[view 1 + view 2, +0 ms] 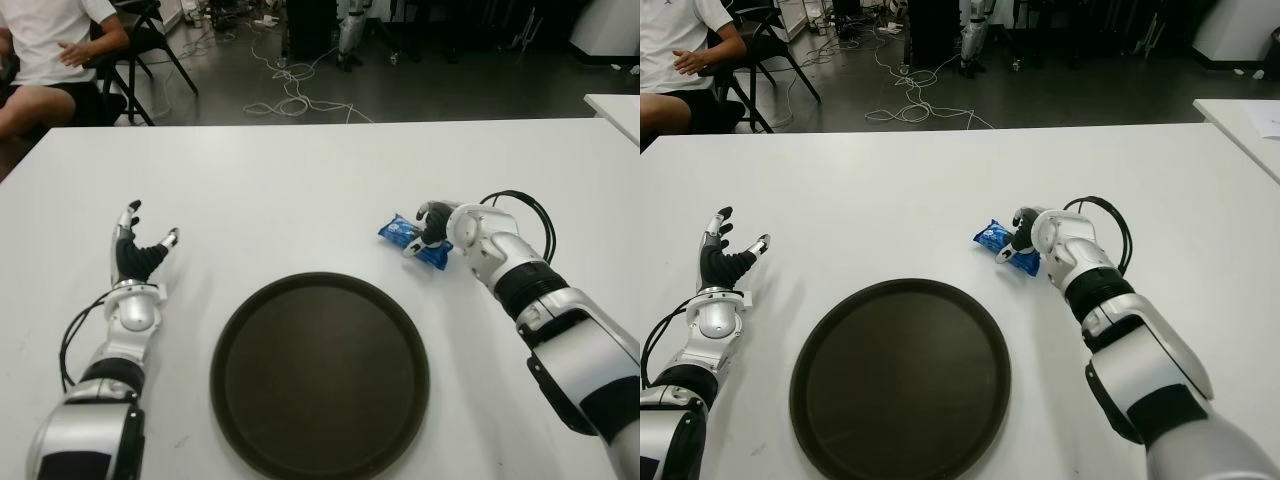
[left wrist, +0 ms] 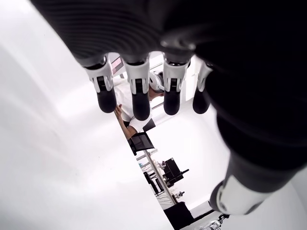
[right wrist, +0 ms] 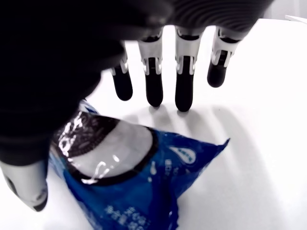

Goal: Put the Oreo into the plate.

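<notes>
Nearest the robot sits the plate (image 1: 320, 378), a round, dark brown tray with a low raised rim and a smooth matte floor. It holds nothing and lies on the white desk (image 1: 300, 190) roughly midway between the two arms.

Beyond the plate and toward the robot's right lies the Oreo (image 1: 415, 240), a small blue foil pack, glossy and crinkled, printed with a biscuit picture. Its long axis runs slantwise, from the far left down toward the near right. It lies flat on the desk, clear of the plate's rim, off its far right edge.

The right hand (image 1: 440, 228) is directly at the pack. In the right wrist view the four fingers (image 3: 184, 91) hang extended past the pack's far side, tips just off the desk, and the thumb (image 3: 26, 187) stands at its opposite end. The hand brackets the pack but is not closed; no firm hold shows. Judgement: the fingers must curl in before any lift, and the carry then runs toward the robot and to its left.

The left hand (image 1: 140, 255) shows left of the plate, fingers spread and empty, well apart from the pack.

Farther off, a seated person (image 1: 50, 60) is beyond the desk's far left corner, with cables (image 1: 290, 95) on the floor.
</notes>
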